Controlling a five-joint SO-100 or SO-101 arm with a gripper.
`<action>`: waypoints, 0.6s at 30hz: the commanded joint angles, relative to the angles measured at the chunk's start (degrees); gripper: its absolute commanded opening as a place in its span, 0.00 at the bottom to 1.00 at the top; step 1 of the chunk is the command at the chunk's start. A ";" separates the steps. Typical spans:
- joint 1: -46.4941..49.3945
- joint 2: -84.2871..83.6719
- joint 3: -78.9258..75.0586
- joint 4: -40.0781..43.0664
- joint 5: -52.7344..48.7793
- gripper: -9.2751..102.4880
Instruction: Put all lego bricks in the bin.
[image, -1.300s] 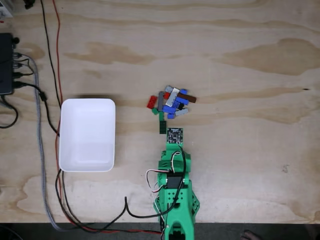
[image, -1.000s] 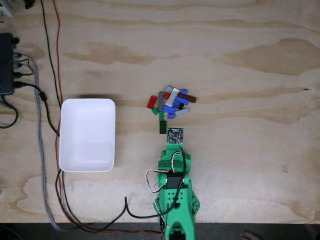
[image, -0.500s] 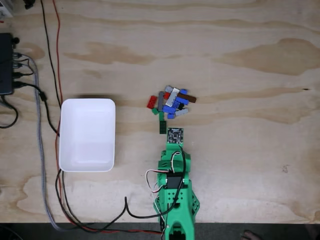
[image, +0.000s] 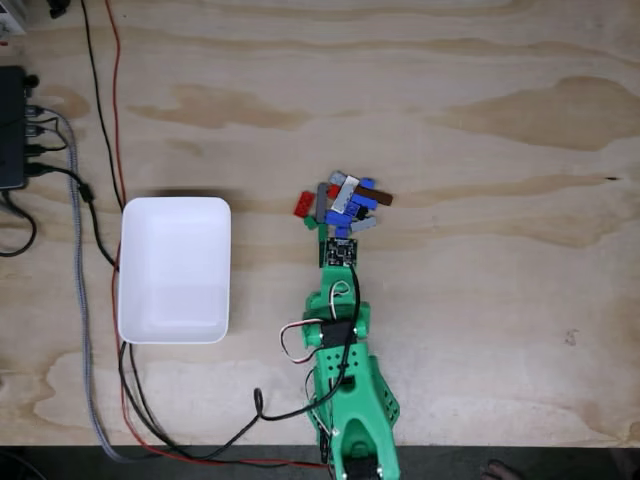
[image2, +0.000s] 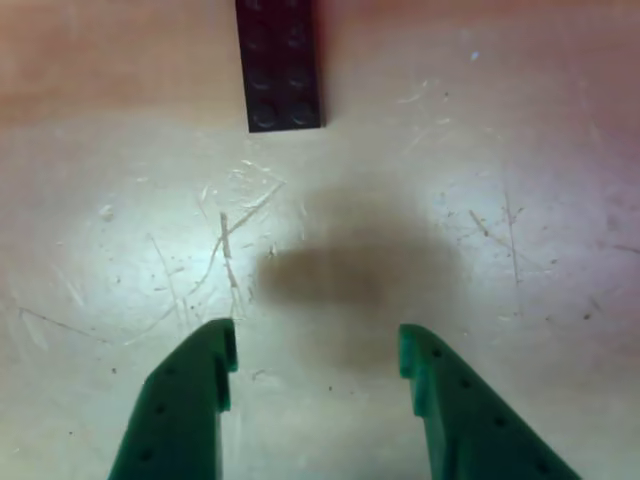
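The lego bricks (image: 343, 203) lie in a small heap of blue, grey, red, white and brown pieces on the wooden table, right of the bin (image: 175, 268). The bin is a white tray with nothing in it. My green arm (image: 347, 385) reaches up from the bottom edge, and its wrist board sits just below the heap. In the other view my gripper (image2: 318, 350) is open, its two green fingertips (image2: 215, 355) hovering over bare wood. A dark studded plate (image2: 280, 62) lies ahead of them, slightly left, apart from both fingers.
A black box (image: 12, 127) with cables (image: 85, 260) sits at the left edge; wires run down past the bin's left side to the arm's base. Bare plywood stretches across the top and right.
The arm has stretched forward toward the heap and shifted slightly left; its wrist board now sits closer to the bricks. Bricks and bin have not moved.
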 joint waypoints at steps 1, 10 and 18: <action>-2.29 -21.09 -11.51 -6.24 1.05 0.28; 1.41 -41.04 -23.64 -12.39 -3.25 0.28; 2.29 -49.83 -28.04 -18.46 -6.06 0.23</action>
